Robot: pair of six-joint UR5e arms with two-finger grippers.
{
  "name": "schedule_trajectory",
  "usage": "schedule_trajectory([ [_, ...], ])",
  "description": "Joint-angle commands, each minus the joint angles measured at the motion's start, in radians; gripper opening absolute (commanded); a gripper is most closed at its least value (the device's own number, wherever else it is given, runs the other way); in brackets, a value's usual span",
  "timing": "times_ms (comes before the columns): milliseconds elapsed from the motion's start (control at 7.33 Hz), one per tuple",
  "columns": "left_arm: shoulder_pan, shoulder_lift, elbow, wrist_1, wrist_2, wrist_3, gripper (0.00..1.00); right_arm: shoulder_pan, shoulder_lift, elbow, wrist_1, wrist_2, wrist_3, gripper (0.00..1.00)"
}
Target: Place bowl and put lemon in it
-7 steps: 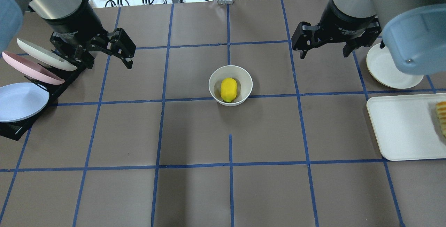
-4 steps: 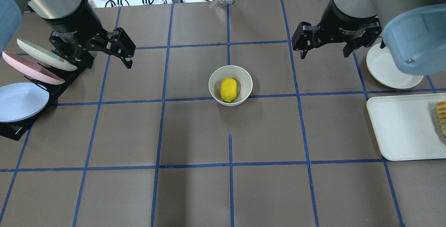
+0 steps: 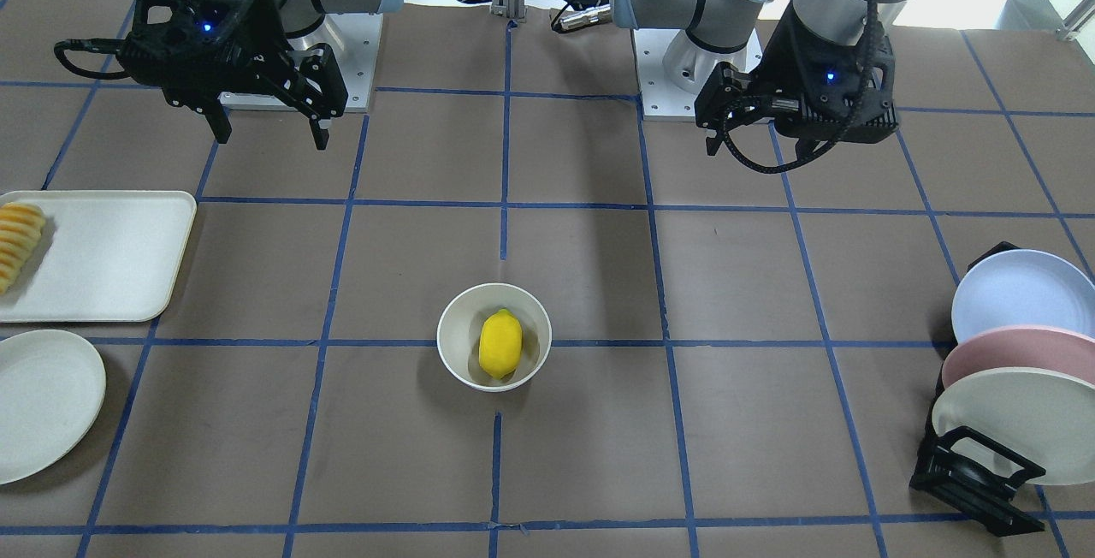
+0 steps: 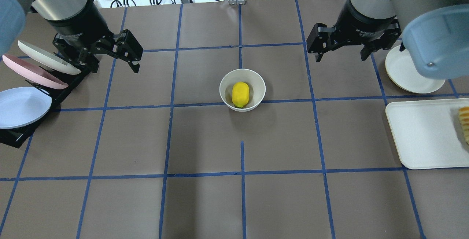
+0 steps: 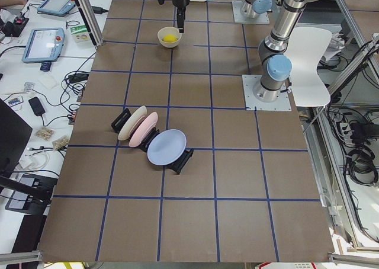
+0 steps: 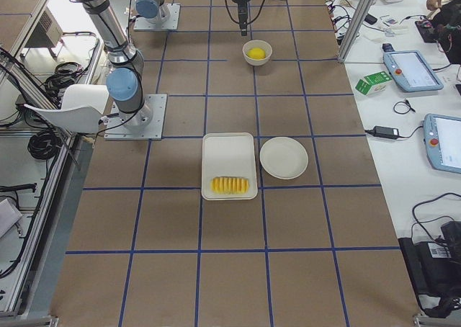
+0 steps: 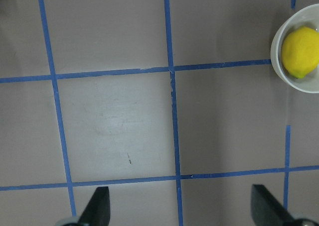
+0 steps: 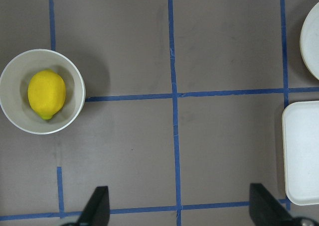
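Note:
The cream-white bowl [image 4: 256, 79] stands upright at the middle of the table with the yellow lemon [image 4: 240, 94] lying inside it. Both also show in the front view, the bowl [image 3: 452, 331] and the lemon [image 3: 500, 344], and in the wrist views, where the bowl [image 8: 15, 71] holds the lemon [image 8: 46, 94], and the bowl [image 7: 277, 44] holds the lemon [image 7: 299, 52]. My left gripper [image 4: 113, 65] hangs open and empty above the table, far left of the bowl. My right gripper [image 4: 342, 56] hangs open and empty, far right of the bowl.
A black rack [image 4: 71, 83] with a white, a pink and a pale blue plate [image 4: 20, 106] stands at the left edge. A shallow white plate [image 4: 406, 74] and a white tray [image 4: 421, 132] with ridged yellow-orange sliced food [image 4: 464, 123] lie at the right.

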Motion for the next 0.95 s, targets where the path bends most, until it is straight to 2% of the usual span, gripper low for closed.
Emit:
schedule_trajectory([
  [0, 0.000, 0.003, 0.004, 0.001, -0.003, 0.000, 1.00, 0.000, 0.001, 0.001, -0.003, -0.001, -0.001, 1.00],
  [545, 0.001, 0.009, 0.001, -0.002, 0.016, 0.000, 1.00, 0.000, 0.007, -0.002, -0.011, -0.001, -0.004, 1.00],
  [818, 0.001, 0.013, 0.001, -0.005, 0.017, 0.001, 1.00, 0.000, 0.050, -0.010, -0.028, 0.002, 0.003, 1.00],
])
